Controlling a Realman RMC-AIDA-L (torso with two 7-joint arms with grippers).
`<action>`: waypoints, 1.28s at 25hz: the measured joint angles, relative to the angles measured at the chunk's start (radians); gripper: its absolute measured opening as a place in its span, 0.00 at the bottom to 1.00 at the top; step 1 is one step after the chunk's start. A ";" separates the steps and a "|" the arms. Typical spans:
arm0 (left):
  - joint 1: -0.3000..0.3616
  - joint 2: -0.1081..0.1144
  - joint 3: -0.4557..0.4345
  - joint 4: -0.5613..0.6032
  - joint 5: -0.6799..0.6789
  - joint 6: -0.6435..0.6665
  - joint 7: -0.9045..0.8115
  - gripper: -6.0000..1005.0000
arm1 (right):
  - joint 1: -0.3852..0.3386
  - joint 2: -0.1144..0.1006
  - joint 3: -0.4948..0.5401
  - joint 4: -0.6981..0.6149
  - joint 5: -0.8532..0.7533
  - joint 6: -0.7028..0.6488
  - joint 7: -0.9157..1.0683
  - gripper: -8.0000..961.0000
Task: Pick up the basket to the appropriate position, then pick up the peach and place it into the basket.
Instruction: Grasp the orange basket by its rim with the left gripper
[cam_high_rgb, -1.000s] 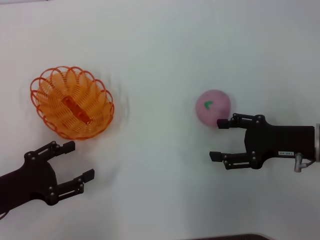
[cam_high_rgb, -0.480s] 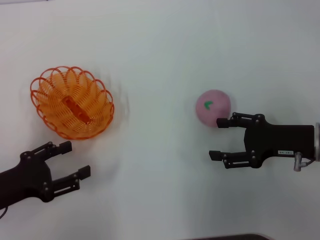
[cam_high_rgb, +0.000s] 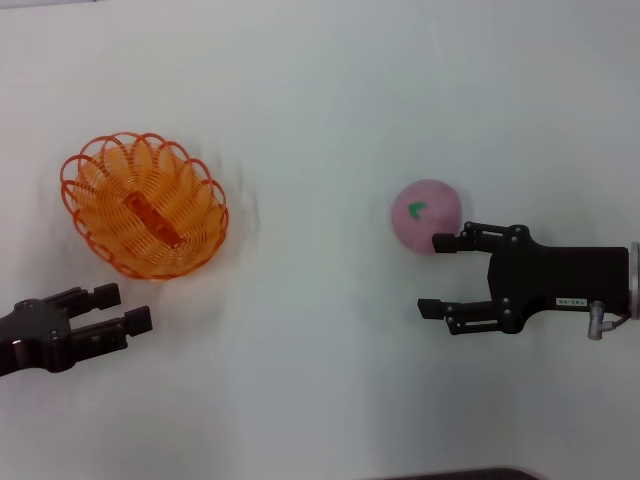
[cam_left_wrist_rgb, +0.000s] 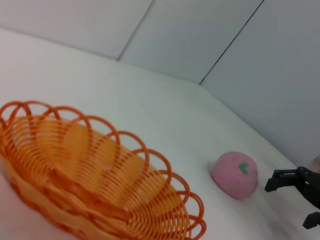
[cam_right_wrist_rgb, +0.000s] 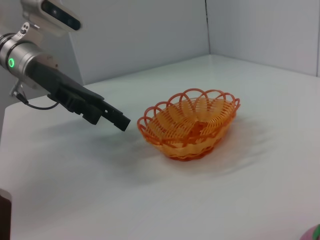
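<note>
While the basket (cam_high_rgb: 144, 205) sits empty on the white tabletop (cam_high_rgb: 320, 100), both grippers hover near the task's things with nothing held.

On the robot's left, the left gripper (cam_high_rgb: 118, 307) hovers low over the tabletop, just short of the basket's near rim and apart from it, its jaws parted wide. The basket stands upright on its base, scalloped rim up, well apart from the peach (cam_high_rgb: 426, 216), which rests on the tabletop on the robot's right with its green leaf mark facing up. The right gripper (cam_high_rgb: 437, 275) points toward the basket side with its jaws spread wide; its farther fingertip touches or nearly touches the peach's near side, while the nearer one hangs clear of the fruit.
</note>
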 joint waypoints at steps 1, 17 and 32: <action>-0.007 0.002 -0.002 -0.001 0.008 0.000 -0.010 0.82 | 0.001 0.000 0.000 0.000 0.000 -0.001 0.000 0.92; -0.133 0.038 -0.001 0.169 0.149 -0.064 -0.328 0.82 | 0.013 0.004 0.000 -0.001 -0.002 -0.014 0.000 0.92; -0.327 0.060 0.116 0.302 0.341 -0.143 -0.460 0.82 | 0.016 0.005 0.000 -0.007 -0.002 -0.027 0.000 0.92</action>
